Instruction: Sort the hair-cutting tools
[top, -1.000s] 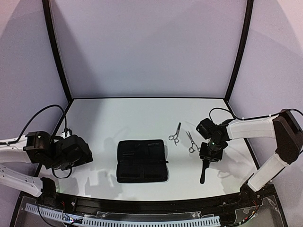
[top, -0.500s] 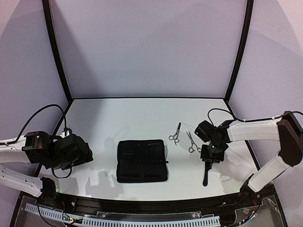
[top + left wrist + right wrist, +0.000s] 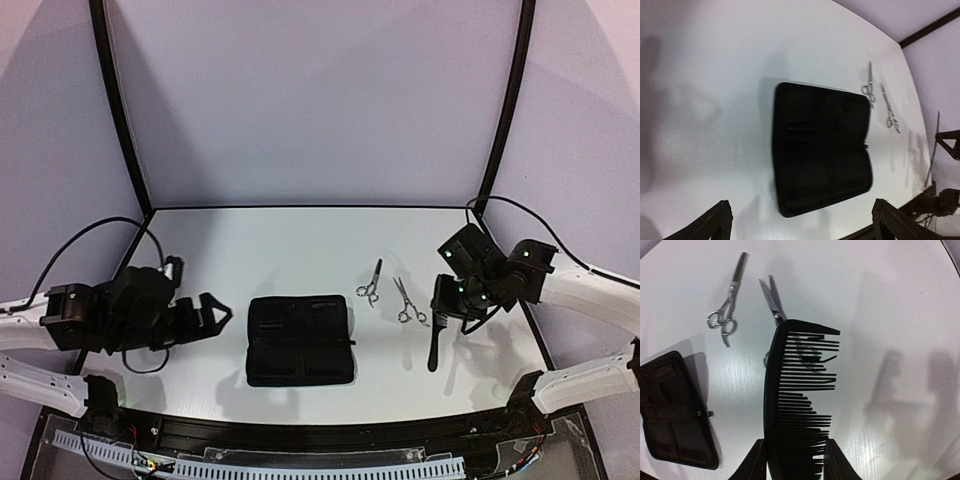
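The case [image 3: 300, 340] is lying mid-way across the table [image 3: 250, 250], with the left scissors [image 3: 371, 282] and right scissors [image 3: 405, 300] resting side by side to its right, slightly farther back. The comb [image 3: 431, 352] is hanging in the right gripper [image 3: 440, 318], just right of them.

Table [image 3: 270, 235]: white matt top, faint grain visible in the wrist views; straight far edge, curved near edge.
Back wall [image 3: 310, 100]: plain pale lavender panel, unmarked.
Side walls [image 3: 50, 150]: same pale tone, one on each side, angled outward from the back panel.
Frame posts [image 3: 118, 100]: two black bars rising from the table's far corners, leaning apart toward the top.
Edge strip [image 3: 310, 207]: thin black line along the far edge.
Front duct [image 3: 300, 466]: pale slotted channel below the near edge.
Light: soft, from above, casting blurred grey shadows [image 3: 890, 385] on the white top.
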{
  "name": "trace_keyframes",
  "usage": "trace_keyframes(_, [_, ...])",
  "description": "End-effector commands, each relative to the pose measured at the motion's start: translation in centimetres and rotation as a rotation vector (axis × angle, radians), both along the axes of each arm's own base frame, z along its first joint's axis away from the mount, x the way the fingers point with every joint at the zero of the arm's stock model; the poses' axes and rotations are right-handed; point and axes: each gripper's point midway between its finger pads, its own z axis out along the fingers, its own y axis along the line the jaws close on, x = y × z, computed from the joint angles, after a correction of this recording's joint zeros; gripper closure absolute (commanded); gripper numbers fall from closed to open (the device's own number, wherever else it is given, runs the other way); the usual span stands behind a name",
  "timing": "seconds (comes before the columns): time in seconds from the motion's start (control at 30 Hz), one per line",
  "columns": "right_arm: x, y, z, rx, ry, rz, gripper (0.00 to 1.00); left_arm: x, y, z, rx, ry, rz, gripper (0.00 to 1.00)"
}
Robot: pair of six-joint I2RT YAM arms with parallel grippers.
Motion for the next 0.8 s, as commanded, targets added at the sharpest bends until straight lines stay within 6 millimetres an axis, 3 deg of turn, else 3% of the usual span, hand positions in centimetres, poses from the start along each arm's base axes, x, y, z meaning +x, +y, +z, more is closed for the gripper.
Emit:
trace_keyframes(0.0, [0.9, 4.0, 4.6, 0.108, -0.122, 0.028, 0.80, 0.1, -8.2, 3.9, -0.168, -0.107, -0.275, 0.01])
trace_keyframes(0.03, [1.2, 5.2, 5.6, 0.130, -0.148, 0.045, 0.81, 0.0, -9.6, 4.9, -0.171, -0.114, -0.324, 0.01])
trace_keyframes(0.07, [1.4, 6.2, 6.4, 0.152, -0.169, 0.066, 0.81, 0.2, -10.6, 3.8, -0.136, -0.091, -0.343, 0.01])
trace_keyframes(0.13, [1.5, 8.8, 8.2, 0.192, -0.207, 0.153, 0.81, 0.3, -13.2, 4.3, -0.113, -0.079, -0.414, 0.01])
trace_keyframes(0.17, [1.5, 10.4, 9.0, 0.206, -0.237, 0.226, 0.81, 0.4, -14.2, 3.6, -0.084, -0.058, -0.435, 0.01])
trace_keyframes(0.2, [1.3, 11.7, 9.7, 0.209, -0.262, 0.297, 0.81, 0.5, -14.7, 2.7, -0.049, -0.039, -0.451, 0.01])
trace_keyframes(0.27, [0.7, 14.1, 10.6, 0.174, -0.314, 0.480, 0.82, 0.6, -15.8, 3.4, -0.063, -0.039, -0.472, 0.01])
trace_keyframes(0.37, [-1.0, 16.9, 11.0, 0.119, -0.363, 0.746, 0.83, 0.4, -16.4, 5.7, -0.142, -0.066, -0.483, 0.01])
trace_keyframes(0.57, [-5.6, 20.9, 10.7, 0.025, -0.438, 1.164, 0.84, 0.2, -15.4, 10.3, -0.301, -0.057, -0.477, 0.01])
trace_keyframes(0.77, [-7.5, 22.7, 11.4, 0.008, -0.515, 1.330, 0.84, -0.1, -15.7, 10.1, -0.381, 0.038, -0.505, 0.03])
